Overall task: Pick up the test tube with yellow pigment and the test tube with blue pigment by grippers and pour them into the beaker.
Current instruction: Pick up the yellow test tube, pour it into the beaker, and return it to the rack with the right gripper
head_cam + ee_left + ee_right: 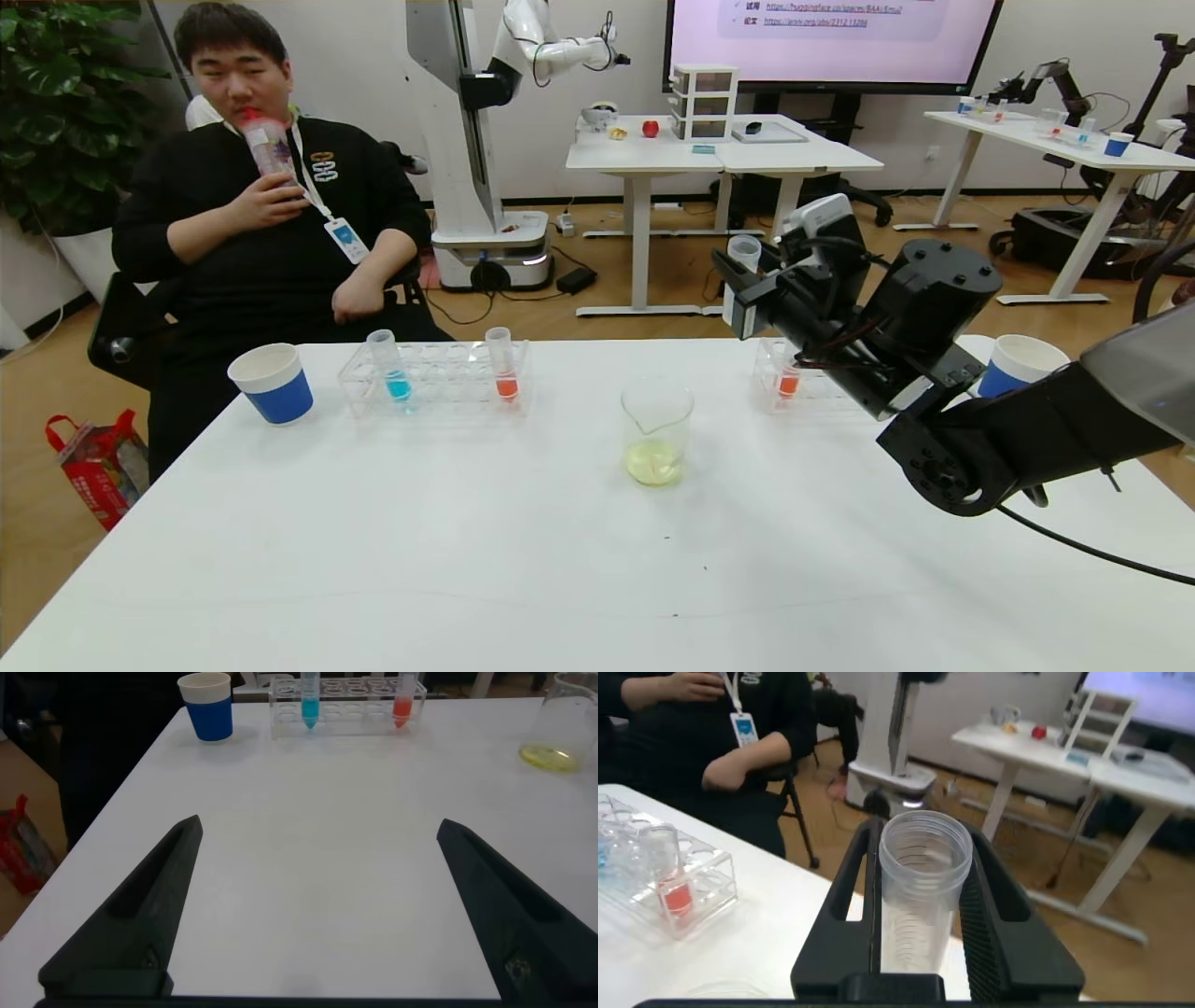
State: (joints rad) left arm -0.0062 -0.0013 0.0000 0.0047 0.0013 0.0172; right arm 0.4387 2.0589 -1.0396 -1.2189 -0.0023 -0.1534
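The head view looks forward and down over the desk (467, 560) from above. The left wrist view sits low, facing along the desk between its fingers (140, 915); both views share the beaker (656, 429). The right wrist view looks close past its own fingers (999, 924) toward the room.

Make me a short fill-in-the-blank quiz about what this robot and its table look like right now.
1. The beaker holds a little ____ liquid.
2. The right pincer is shut on an emptied ____.
3. In the left rack, the test tube with blue pigment shares the rack with a tube of ____ liquid.
4. The left pincer hangs ____ above the table.

Missing words: yellow; test tube; orange-red; open
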